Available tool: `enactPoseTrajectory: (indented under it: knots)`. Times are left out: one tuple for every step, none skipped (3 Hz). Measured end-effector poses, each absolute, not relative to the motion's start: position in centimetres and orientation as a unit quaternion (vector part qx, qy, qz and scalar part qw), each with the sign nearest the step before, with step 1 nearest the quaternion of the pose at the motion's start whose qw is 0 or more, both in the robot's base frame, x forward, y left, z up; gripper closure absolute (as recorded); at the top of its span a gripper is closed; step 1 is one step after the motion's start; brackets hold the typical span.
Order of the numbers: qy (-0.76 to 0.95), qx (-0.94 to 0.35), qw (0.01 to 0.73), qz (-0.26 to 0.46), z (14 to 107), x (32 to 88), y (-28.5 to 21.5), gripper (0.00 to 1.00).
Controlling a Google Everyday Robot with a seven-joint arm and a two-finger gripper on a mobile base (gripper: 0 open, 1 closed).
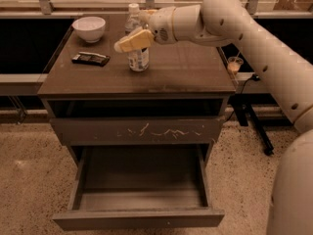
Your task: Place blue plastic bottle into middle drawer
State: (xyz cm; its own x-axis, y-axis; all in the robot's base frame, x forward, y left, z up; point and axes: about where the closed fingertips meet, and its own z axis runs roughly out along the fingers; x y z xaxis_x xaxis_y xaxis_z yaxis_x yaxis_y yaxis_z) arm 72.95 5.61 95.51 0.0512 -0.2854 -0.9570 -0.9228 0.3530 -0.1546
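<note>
- blue plastic bottle (139, 58) upright on the cabinet top (186, 72), gripper (128, 42) right across its upper half, can't tell if it's grabbing
- middle drawer (137, 218) open down below
- white bowl (89, 28) and dark flat thing (90, 58) off left

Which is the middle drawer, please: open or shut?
Shut: it's the middle drawer that is pulled out, floor showing. The gripper is by the blue plastic bottle on the cabinet top.

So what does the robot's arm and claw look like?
The arm is fat, round and creamy white, like joined tubes, with little dark dots along it. Its claw, up by the bottle on the cabinet, is pale yellow and wedge-shaped.
</note>
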Motion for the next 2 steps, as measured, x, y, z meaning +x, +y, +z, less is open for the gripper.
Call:
enactPoseTrajectory:
  knots:
    - [0.598,-0.484,0.547,0.330,94.76,74.36,5.29,0.45]
    - [0.574,-0.491,0.557,0.346,94.44,74.57,5.03,0.68]
